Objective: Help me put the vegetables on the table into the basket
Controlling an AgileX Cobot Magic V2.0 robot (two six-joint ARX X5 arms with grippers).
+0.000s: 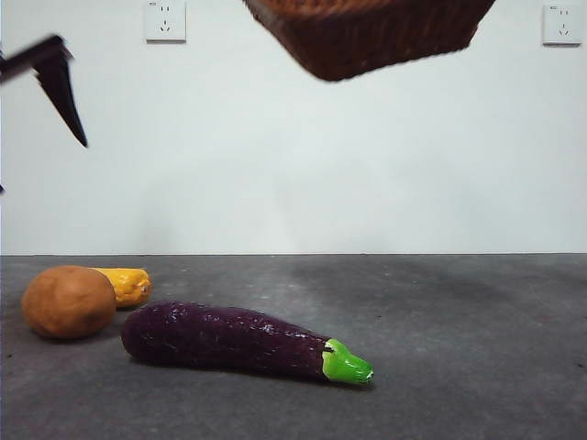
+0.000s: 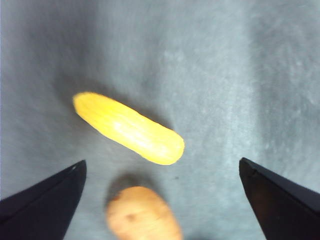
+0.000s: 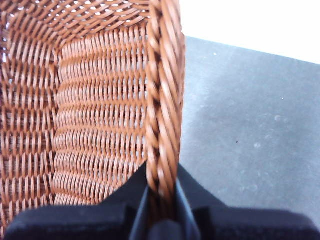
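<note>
Overhead, right gripper [image 3: 161,200] pinching basket [image 3: 100,100] rim, L gripper [image 2: 160,175] agape.

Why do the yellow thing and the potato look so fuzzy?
Left wrist view: yellow piece and potato are blurred, soft-edged. Front view: they and the eggplant are sharp, glare on its skin. Right wrist view: basket weave crisp.

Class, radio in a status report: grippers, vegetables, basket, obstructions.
Right gripper shut on basket rim, basket airborne. Left gripper open above yellow piece and potato. Eggplant on table. Nothing obstructing.
</note>
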